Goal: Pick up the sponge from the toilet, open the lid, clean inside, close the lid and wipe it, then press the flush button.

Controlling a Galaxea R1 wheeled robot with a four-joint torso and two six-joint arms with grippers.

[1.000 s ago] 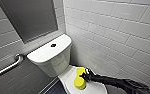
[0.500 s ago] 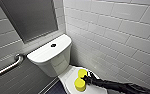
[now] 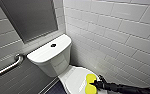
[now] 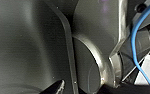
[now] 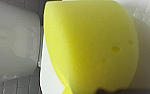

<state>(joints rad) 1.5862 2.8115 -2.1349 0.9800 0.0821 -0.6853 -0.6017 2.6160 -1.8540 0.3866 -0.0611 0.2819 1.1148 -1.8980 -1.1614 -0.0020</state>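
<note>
Sponge (image 5: 91, 45), bright yellow and pitted (rounded end), clamped in right gripper (image 3: 93, 84).

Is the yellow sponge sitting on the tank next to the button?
No, the sponge is down at the lid, well away from the tank and its button.
</note>
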